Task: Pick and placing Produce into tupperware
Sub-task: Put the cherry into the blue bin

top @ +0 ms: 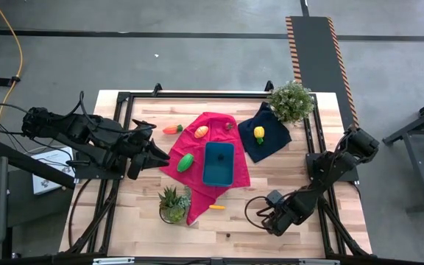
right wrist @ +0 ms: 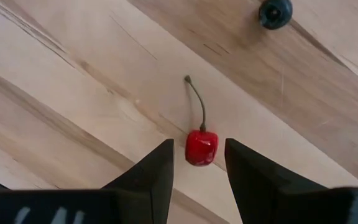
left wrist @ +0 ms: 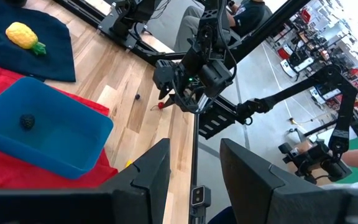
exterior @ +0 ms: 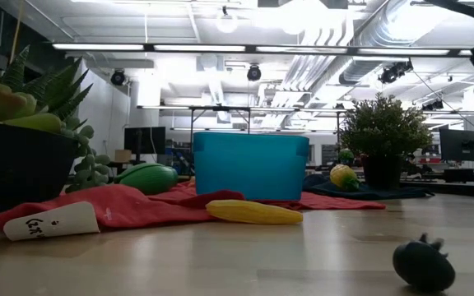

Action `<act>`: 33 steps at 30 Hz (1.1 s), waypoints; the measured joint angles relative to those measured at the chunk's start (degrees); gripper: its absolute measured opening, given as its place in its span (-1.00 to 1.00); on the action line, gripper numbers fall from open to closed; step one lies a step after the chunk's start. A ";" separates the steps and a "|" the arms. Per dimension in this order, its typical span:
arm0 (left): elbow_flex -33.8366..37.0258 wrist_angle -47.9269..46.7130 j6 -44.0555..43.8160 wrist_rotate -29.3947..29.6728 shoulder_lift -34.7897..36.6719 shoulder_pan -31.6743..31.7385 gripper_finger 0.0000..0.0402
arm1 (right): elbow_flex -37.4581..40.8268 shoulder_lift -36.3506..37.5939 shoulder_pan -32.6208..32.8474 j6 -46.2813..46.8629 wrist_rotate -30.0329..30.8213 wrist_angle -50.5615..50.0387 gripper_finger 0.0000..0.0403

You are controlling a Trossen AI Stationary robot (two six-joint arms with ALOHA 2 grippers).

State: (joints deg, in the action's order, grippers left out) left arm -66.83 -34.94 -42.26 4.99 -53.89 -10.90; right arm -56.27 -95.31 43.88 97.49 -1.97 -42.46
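The tupperware sits on the cloth, corn before it, pineapple to its right.

Teal tupperware tub, upright on the red cloth, holding one dark berry. Green produce and orange piece on the cloth; carrot on bare bench; pineapple on navy cloth; red cherry (stem upward) on bare wood.

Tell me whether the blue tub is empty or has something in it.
Not empty. The left wrist view shows one small dark berry lying on the floor of the teal tub; no other produce is inside it.
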 joint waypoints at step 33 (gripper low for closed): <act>0.00 -0.02 -0.01 0.00 0.00 -0.02 -0.36 | 0.02 -3.39 0.78 1.40 -1.08 1.41 -0.33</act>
State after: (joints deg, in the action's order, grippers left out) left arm -66.83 -34.96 -42.27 4.99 -53.88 -10.91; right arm -56.25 -98.70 44.66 98.90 -3.05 -41.05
